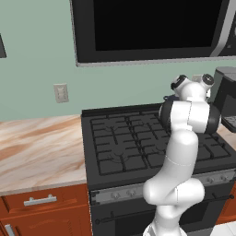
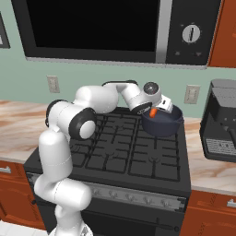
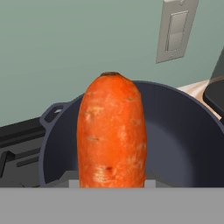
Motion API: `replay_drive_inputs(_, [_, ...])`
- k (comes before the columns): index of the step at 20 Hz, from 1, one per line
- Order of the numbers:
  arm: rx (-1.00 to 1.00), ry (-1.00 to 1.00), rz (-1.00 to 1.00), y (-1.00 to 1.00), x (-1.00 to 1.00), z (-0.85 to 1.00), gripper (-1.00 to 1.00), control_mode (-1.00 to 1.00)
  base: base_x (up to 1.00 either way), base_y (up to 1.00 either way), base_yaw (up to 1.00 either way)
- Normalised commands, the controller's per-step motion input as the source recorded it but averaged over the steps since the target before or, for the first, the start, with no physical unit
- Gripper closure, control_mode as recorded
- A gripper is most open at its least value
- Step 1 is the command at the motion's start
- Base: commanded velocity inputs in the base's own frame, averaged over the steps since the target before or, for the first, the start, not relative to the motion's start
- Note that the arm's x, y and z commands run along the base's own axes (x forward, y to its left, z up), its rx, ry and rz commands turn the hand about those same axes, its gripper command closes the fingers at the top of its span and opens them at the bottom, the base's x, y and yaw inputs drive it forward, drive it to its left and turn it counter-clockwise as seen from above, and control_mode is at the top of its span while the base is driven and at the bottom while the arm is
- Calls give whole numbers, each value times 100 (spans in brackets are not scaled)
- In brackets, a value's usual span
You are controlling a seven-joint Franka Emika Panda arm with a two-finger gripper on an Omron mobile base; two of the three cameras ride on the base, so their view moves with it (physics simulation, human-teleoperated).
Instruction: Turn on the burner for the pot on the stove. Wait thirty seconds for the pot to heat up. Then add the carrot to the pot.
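The orange carrot (image 2: 153, 111) is held in my gripper (image 2: 155, 109), which is shut on it just above the near rim of the pot (image 2: 163, 124). The dark blue-grey pot sits on the back right burner of the black stove (image 2: 129, 154). In the hand view the carrot (image 3: 111, 131) stands upright in front of me, its blunt top up, with the pot's open, empty inside (image 3: 183, 140) right behind and below it. My arm reaches over the grates from the left. In the left base view my arm covers the pot, and the stove (image 1: 122, 143) lies under it.
A black microwave (image 2: 92, 27) hangs over the stove. A black appliance with a grey top (image 2: 222, 120) stands on the right counter close to the pot. The grey knob strip (image 2: 133, 196) runs along the stove's front. A marble counter (image 1: 41, 147) lies to the left.
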Motion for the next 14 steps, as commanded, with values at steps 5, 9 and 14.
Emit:
replay_drive_inputs(5, [0, 0, 0, 0, 0, 0, 100, -100, 0, 0, 0])
replay_drive_inputs(9, [0, 0, 0, 0, 0, 0, 100, -100, 0, 0, 0])
replay_drive_inputs(14, [0, 0, 0, 0, 0, 0, 100, -100, 0, 0, 0])
